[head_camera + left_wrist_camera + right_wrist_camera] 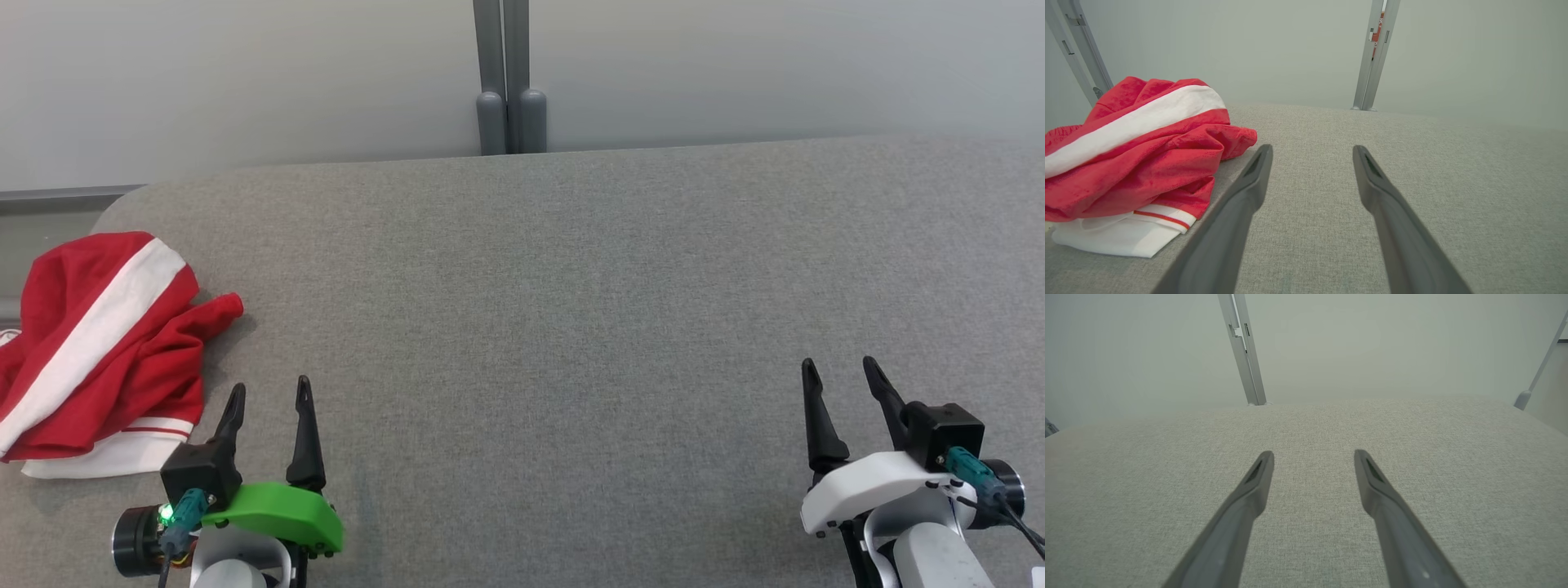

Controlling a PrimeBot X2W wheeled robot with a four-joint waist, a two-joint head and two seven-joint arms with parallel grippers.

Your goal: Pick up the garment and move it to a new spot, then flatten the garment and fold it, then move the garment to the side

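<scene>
red-and-white garment [98, 351] lies bunched at the table's [571, 327] left edge, just left of the left gripper [269, 396], the nearer one; both it and the right gripper [841, 371] are spread, empty.

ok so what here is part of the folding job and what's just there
For the job: red and white garment, crumpled at the left edge of the table; left gripper and right gripper, both open, empty.
Just there: grey posts behind the table.

The garment [106, 351] lay on the surface [571, 327] at the frame's left edge. The left jaws sat just beside it, the right jaws at lower right.
</scene>
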